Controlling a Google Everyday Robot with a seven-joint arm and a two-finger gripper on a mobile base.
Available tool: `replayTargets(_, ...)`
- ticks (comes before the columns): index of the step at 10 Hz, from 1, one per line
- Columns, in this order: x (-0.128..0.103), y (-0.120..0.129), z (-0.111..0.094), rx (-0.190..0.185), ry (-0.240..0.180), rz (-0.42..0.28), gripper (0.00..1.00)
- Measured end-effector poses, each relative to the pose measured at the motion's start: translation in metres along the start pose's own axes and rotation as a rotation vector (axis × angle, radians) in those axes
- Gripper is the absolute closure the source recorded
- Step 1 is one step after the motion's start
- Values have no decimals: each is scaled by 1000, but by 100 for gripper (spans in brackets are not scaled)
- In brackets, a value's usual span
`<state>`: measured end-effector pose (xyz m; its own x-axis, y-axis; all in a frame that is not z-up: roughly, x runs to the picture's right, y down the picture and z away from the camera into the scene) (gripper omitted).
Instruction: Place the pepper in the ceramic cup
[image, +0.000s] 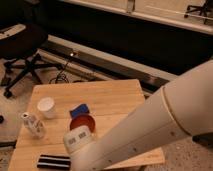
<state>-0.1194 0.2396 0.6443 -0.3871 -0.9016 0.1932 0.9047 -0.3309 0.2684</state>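
Note:
The ceramic cup (46, 106) is plain white and stands upright on the left part of the wooden table (115, 95). The pepper is hidden under my arm. My gripper (76, 146) is at the end of the thick white arm, low over the table's front left. It is just in front of the orange bowl (83, 121) and to the right of and nearer than the cup. The white wrist block covers the gripper.
A blue object (78, 108) lies behind the orange bowl. A whitish patterned bottle (33, 125) stands at the left edge. A black striped object (53, 161) lies at the front left. An office chair (20, 47) stands on the floor at the far left.

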Motion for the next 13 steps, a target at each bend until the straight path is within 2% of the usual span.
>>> replayTargets(3,-10,7,33,-19,-54,-25,20)
replayTargets(6,-19,18,55,-34,-86,-35,20)
replayTargets(13,-50,15,87,-73,-142,-95,20)
